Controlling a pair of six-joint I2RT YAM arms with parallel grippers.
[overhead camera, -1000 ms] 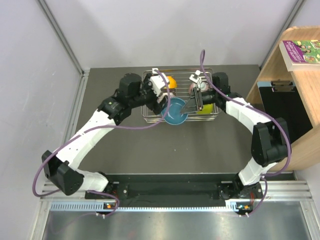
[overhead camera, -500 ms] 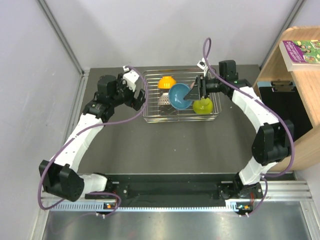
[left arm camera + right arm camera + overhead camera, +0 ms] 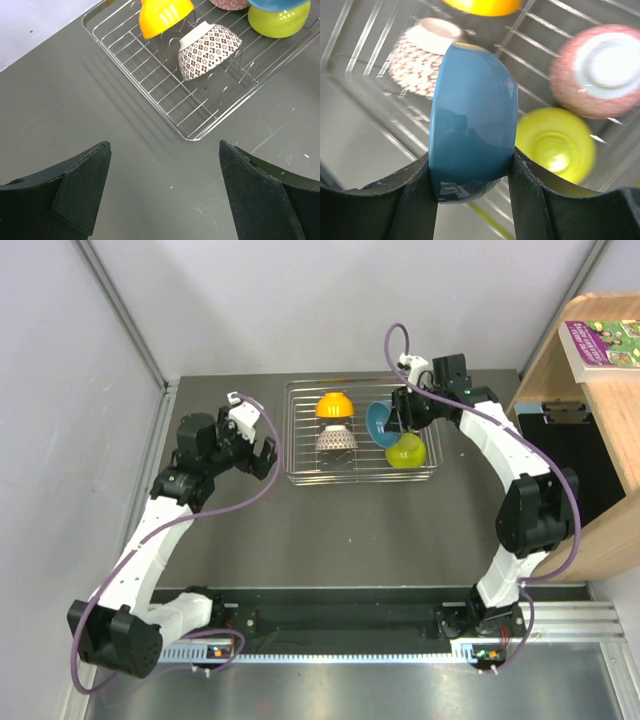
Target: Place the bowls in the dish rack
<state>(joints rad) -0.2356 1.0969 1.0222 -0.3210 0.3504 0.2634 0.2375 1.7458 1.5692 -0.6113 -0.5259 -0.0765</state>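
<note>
The silver wire dish rack point(image 3: 300, 472) stands at the back middle of the table. In it are an orange bowl point(image 3: 333, 404), a black-and-white patterned bowl point(image 3: 337, 441) and a lime green bowl point(image 3: 406, 452). A pinkish bowl point(image 3: 597, 70) shows in the right wrist view. My right gripper point(image 3: 397, 418) is shut on the blue bowl point(image 3: 378, 420), held on edge above the rack between the others. My left gripper point(image 3: 262, 452) is open and empty, left of the rack. In the left wrist view the rack point(image 3: 150, 90) lies ahead of the open fingers.
A wooden shelf unit point(image 3: 585, 430) with a book point(image 3: 604, 346) stands at the right edge. Grey walls close the back and left. A metal rail point(image 3: 340, 625) runs along the near edge by the arm bases.
My right gripper turned the blue bowl onto its edge and moved it back over the rack. My left arm pulled away to the left of the rack.
</note>
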